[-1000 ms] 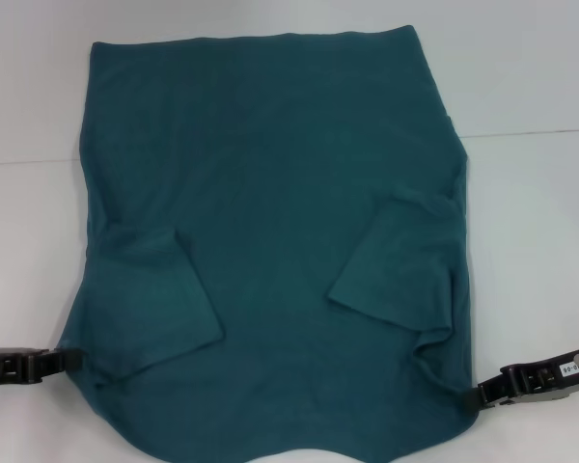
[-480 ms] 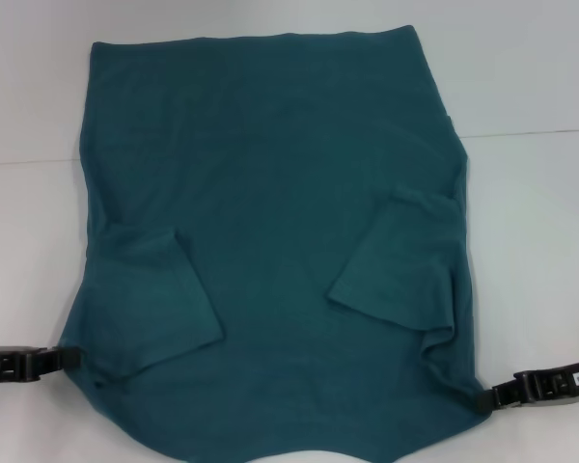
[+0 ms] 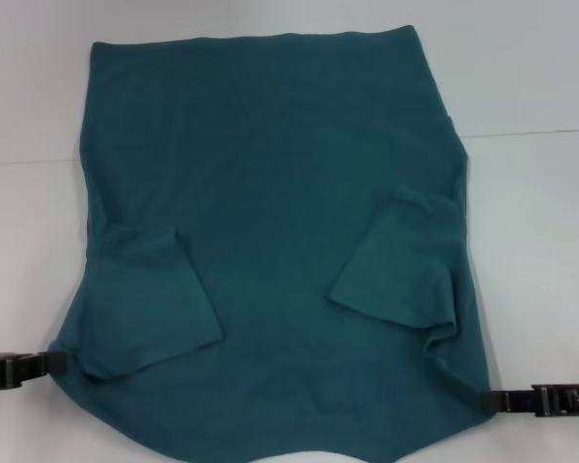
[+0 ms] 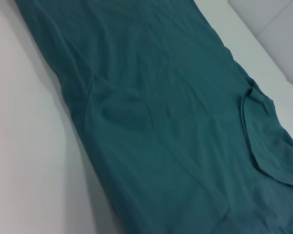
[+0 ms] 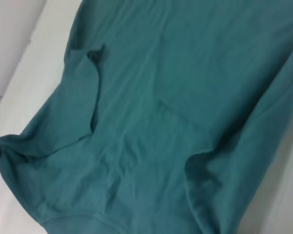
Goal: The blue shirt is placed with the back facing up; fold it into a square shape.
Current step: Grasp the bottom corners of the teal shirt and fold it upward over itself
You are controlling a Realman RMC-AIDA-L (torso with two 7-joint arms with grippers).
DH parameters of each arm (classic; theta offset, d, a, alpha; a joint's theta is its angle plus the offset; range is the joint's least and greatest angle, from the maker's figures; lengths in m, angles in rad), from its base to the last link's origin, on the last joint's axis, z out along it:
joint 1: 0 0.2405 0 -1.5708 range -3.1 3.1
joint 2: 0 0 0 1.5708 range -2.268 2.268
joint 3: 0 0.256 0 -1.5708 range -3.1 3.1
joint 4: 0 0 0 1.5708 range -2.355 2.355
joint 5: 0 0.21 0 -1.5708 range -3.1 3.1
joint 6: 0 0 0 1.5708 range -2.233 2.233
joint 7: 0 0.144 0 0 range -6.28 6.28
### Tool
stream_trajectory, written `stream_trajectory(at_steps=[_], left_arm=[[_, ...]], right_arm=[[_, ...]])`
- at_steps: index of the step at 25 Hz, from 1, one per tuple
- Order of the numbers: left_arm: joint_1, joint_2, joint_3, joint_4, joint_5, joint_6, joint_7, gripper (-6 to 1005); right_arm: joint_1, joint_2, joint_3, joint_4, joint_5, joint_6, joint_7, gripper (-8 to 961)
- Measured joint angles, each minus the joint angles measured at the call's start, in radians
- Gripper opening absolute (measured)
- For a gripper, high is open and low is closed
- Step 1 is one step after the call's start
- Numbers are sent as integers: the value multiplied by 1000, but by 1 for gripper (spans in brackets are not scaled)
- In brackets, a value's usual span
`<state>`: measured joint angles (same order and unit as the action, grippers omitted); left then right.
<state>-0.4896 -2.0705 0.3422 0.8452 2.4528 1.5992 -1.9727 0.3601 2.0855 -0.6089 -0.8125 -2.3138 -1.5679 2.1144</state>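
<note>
Changing since a second ago: both pincers have slid slightly outward, stretching the near corners of the cloth a little wider.
Shirt count: one large dark teal-blue soft cloth T-shirt [image 3: 270,241], plain side up, both short sleeves folded inward, spread over the middle of the white counter [image 3: 531,203].
Pincer count: two.
Left pincer [image 3: 56,364]: closed on the shirt's near left corner, by the counter's near left edge.
Right pincer [image 3: 489,398]: clamped on the shirt's near right corner, near the counter's near right corner.
</note>
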Motion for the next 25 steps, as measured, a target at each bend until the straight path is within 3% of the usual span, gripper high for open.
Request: stream_trajectory(at_steps=[11, 18, 25], left_arm=[[36, -1, -50, 3, -1, 58, 8, 28], [84, 2, -137, 7, -2, 147, 18, 28], [126, -5, -194, 4, -2, 205, 46, 27]], right_arm=[[-65, 1, 102, 6, 12, -41, -102, 56], [-91, 0, 255, 18, 14, -120, -215, 56], [-123, -16, 320, 72, 9, -154, -308, 56]])
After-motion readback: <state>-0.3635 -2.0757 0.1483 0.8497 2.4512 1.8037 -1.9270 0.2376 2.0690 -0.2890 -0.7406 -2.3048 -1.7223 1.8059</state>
